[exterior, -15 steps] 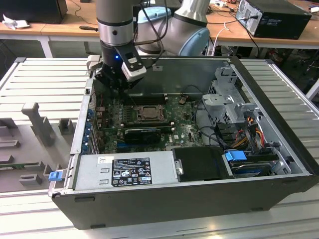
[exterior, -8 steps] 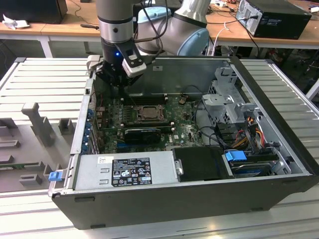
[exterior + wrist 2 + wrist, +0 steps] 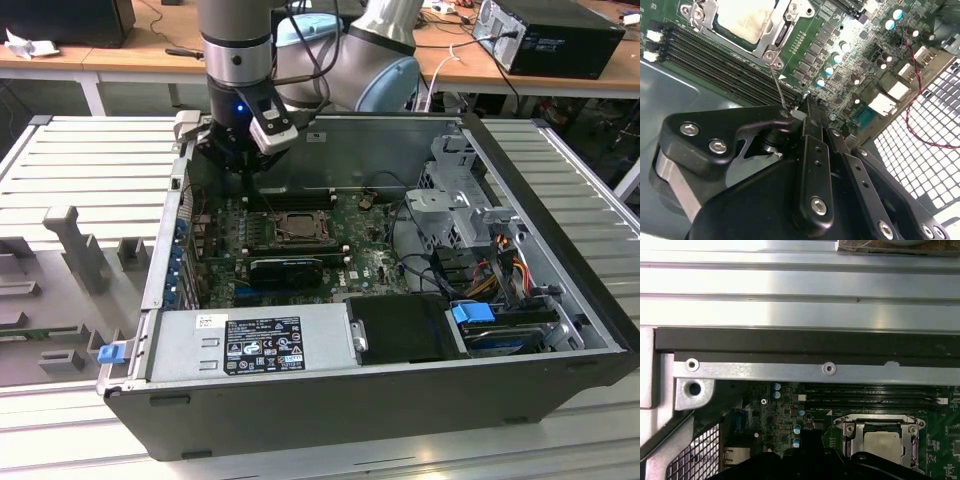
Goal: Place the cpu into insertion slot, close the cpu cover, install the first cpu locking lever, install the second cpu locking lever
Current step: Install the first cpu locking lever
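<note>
Gripper (image 3: 807, 102), narrowly closed beside one thin lever (image 3: 776, 80), stands in the exterior view at eleven o'clock from one cpu (image 3: 742, 20) under one cpu cover (image 3: 781, 34).

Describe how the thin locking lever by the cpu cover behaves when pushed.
The locking lever is a thin wire rod, so probably springy and light. Its smooth metal looks slippery; a push could slide off. Anchored near the cpu cover, it likely pivots.
</note>
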Tool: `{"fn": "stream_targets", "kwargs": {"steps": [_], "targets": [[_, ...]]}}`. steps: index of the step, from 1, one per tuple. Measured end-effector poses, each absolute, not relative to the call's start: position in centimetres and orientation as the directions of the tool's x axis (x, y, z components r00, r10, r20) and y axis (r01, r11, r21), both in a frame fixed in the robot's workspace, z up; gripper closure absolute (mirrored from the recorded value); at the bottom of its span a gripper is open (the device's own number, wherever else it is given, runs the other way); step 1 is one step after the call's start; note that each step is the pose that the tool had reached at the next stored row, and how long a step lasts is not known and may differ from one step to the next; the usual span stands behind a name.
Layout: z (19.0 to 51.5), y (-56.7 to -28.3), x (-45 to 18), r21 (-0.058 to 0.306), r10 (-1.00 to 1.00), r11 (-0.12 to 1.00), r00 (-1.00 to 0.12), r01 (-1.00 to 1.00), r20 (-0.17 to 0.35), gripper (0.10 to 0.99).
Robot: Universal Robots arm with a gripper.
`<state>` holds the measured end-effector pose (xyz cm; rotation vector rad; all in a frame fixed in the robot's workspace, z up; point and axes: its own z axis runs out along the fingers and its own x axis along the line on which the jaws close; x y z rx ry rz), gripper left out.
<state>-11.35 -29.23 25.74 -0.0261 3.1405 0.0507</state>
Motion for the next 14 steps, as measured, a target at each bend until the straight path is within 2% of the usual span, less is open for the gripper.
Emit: {"fn": "stream_targets", "kwargs": {"steps": [14], "targets": [[25.6, -29.2, -8.9, 0.03, -0.017, 0.999, -1.0, -0.017, -0.001, 0.98]]}}
